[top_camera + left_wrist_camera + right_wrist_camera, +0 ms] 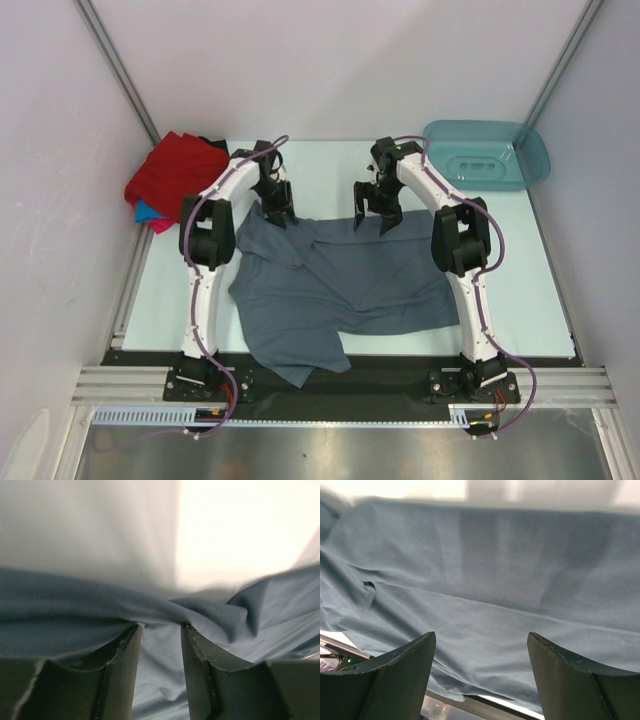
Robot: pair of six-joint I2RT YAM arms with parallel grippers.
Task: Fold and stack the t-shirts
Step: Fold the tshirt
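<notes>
Left gripper [161,626]: part open at the bunched far edge of the grey-blue t-shirt [340,280], likely to spread it.
Right gripper [481,639]: wide open above it, holding nothing.

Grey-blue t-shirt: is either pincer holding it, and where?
Right pincer open above the grey-blue t-shirt, holding nothing. Left pincer straddles a bunched fold at its far edge, jaws partly apart; whether it grips cannot be told.

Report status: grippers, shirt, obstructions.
Left gripper jaws partly closed around bunched grey t-shirt edge, grip unclear. Right gripper jaws open above it. Shirt rumpled, unfolded. Teal tub well aside.
</notes>
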